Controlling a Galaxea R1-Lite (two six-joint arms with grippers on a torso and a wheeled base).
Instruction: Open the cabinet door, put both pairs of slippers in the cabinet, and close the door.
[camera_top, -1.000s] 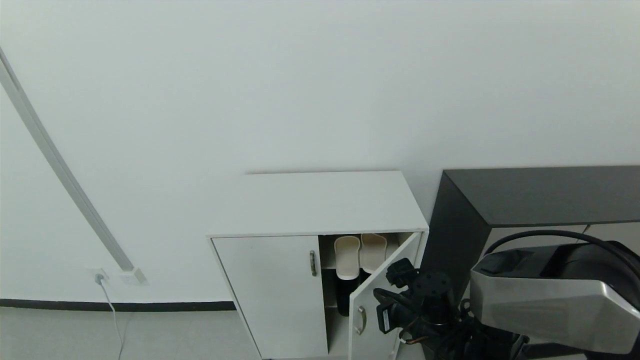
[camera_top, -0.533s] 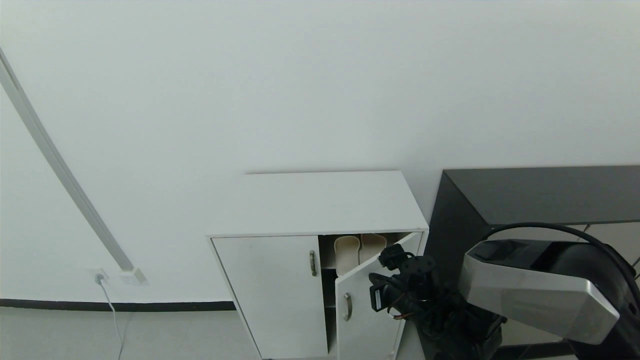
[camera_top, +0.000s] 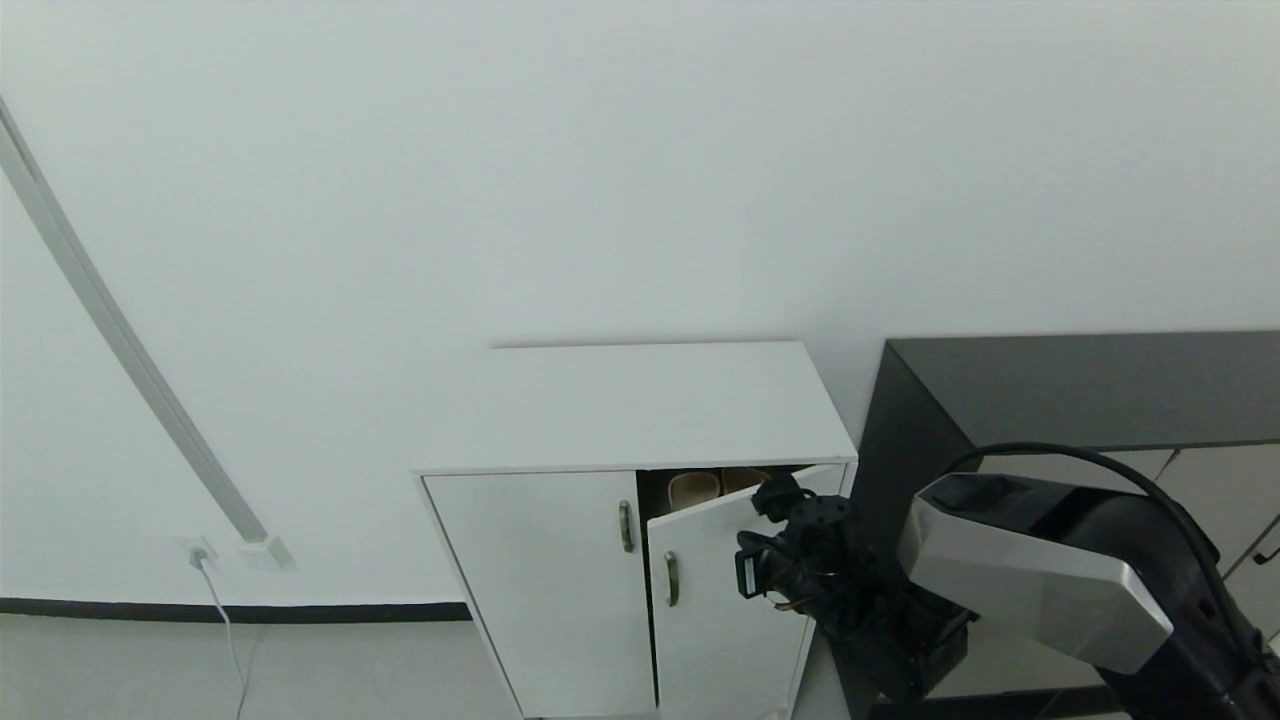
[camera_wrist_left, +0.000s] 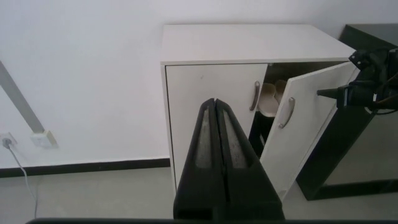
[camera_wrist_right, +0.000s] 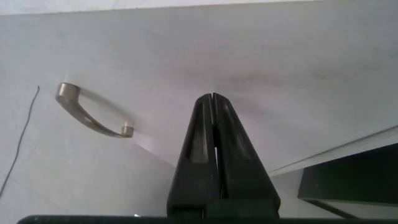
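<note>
Fingers (camera_wrist_right: 200, 137) of the right gripper (camera_wrist_right: 213, 101) were pressed together, their tips set against the cabinet's right door (camera_top: 720, 610), beside its handle (camera_wrist_right: 93, 115). That door was seen slightly ajar, with beige slippers (camera_top: 693, 489) glimpsed inside the white cabinet (camera_top: 640, 405). The left gripper (camera_wrist_left: 215, 109) was closed on nothing, well back from the cabinet.

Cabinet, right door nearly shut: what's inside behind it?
Through the gap, the tops of a pair of beige slippers show in the upper part of the cabinet. The right door covers everything lower, so a second pair cannot be confirmed.
</note>
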